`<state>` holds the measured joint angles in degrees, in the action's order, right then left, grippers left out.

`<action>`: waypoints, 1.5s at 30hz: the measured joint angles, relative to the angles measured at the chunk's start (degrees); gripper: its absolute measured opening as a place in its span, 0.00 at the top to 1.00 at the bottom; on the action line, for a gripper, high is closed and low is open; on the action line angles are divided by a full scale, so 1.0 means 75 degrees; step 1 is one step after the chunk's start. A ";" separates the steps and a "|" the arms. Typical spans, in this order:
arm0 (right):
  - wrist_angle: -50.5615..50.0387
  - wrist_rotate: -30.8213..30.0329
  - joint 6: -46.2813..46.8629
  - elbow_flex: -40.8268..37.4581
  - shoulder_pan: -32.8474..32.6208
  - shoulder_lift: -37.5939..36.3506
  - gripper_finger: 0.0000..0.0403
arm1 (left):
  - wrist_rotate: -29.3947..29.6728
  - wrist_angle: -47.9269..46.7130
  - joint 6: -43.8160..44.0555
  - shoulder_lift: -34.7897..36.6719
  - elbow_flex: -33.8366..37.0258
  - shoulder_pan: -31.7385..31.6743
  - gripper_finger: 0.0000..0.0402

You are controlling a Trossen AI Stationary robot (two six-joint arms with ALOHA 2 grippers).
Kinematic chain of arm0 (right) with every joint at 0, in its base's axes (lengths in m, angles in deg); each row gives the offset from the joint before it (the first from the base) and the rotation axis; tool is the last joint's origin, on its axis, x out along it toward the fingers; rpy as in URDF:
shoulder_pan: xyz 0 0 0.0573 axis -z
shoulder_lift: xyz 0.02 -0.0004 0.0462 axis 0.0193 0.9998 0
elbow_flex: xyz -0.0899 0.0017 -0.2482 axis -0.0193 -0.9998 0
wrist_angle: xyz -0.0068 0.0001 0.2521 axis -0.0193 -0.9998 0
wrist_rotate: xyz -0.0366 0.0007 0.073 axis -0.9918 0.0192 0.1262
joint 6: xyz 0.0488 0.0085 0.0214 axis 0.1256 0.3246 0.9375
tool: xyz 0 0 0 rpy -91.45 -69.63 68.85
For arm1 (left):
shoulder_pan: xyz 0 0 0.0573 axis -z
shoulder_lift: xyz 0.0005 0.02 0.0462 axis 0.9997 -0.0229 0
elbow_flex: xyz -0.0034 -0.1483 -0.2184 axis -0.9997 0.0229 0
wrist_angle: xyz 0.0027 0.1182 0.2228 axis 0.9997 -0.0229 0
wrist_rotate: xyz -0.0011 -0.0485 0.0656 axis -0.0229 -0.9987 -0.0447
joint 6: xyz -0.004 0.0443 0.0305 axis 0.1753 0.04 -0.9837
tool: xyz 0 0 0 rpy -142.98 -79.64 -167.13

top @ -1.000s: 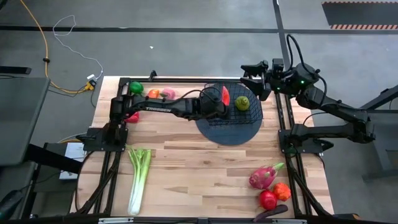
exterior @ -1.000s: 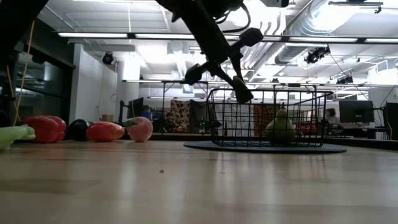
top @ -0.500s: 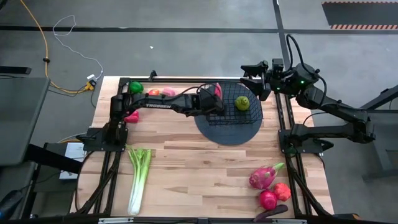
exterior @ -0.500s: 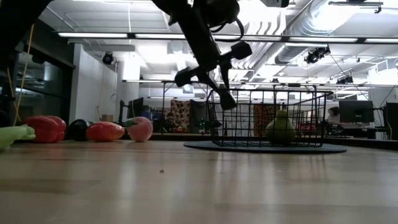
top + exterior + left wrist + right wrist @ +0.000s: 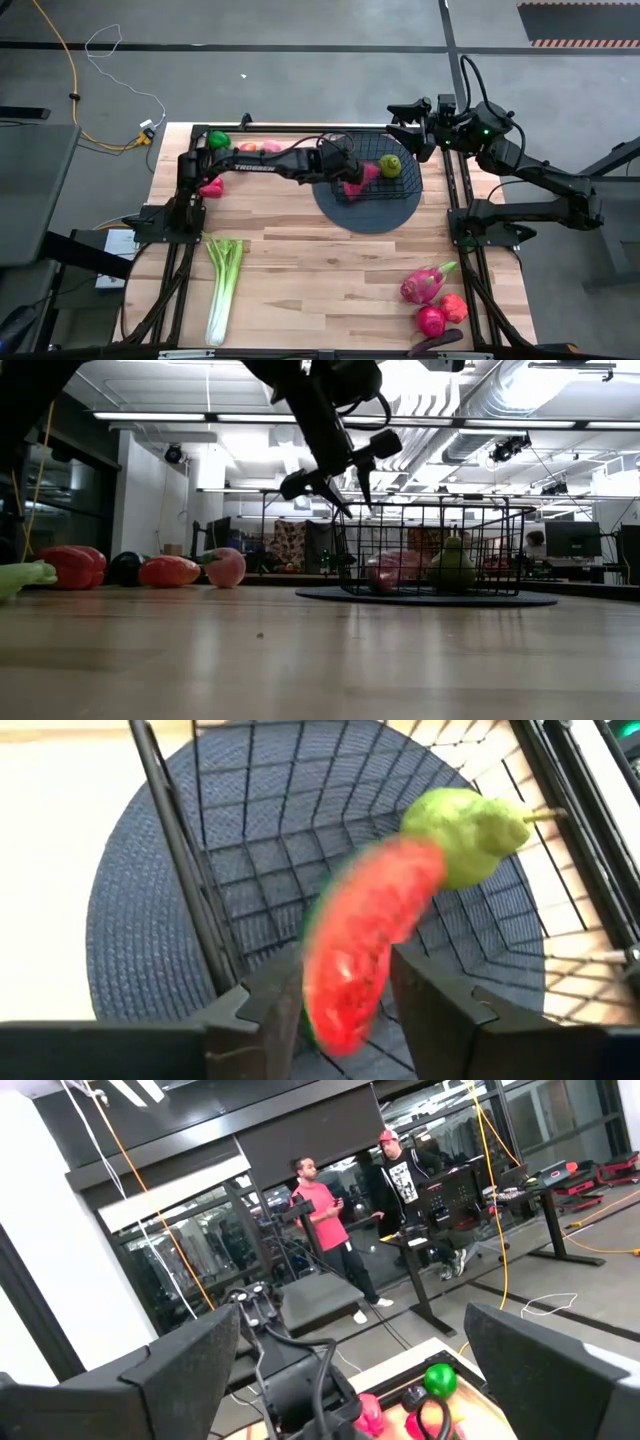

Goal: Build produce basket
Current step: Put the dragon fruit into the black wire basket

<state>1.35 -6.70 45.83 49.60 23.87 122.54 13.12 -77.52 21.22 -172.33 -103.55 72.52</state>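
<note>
From above, the left arm reached across to the basket [image 5: 375, 170], its left gripper [image 5: 350, 172] spread above a watermelon slice [image 5: 362, 178] lying beside one green pear [image 5: 389, 165] inside. The left wrist view showed the slice [image 5: 365, 945] between parted fingers [image 5: 270, 1005]. The right gripper [image 5: 408, 128] waited, spread, behind the basket.

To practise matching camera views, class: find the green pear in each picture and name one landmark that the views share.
High view: the pear sits in the basket, on its far right side.
Low view: the pear shows through the basket's wire wall, at right.
Left wrist view: the pear lies beyond the watermelon slice.
Right wrist view: not in it.
Shared landmark: the basket.
</note>
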 joint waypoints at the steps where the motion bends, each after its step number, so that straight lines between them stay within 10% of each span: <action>1: 0.0003 0.0000 0.0000 0.0000 0.0000 0.0000 0.06 | -0.0005 0.0000 0.0000 0.0003 0.0000 -0.0026 0.62; 9: 0.0119 -0.0003 0.0058 0.0000 0.0000 -0.0003 0.06 | -0.0912 0.0085 -0.0507 0.0434 0.0000 -0.0521 0.52; 22: -0.0160 -0.0004 -0.0060 0.0000 0.0000 -0.0004 0.06 | -0.1128 0.0489 -0.5059 0.3604 0.0207 -0.0796 0.53; 29: -0.0630 0.0384 -0.0156 -0.0003 0.0000 -0.0003 0.06 | -0.0816 0.1860 -0.6442 0.5893 0.2498 -0.0277 0.53; 37: -0.0705 0.0524 -0.1009 -0.0003 0.0000 -0.0003 0.06 | -0.2492 0.4879 -0.6553 0.8284 0.5746 -0.0242 0.54; 45: -0.1022 0.0522 -0.1333 -0.0003 0.0000 -0.0003 0.06 | -0.2361 0.4884 -0.7122 0.9393 0.6377 -0.0247 0.54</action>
<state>-6.31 -2.79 35.83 49.58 23.87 122.52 -4.59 -40.89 -32.20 -101.88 -55.72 70.67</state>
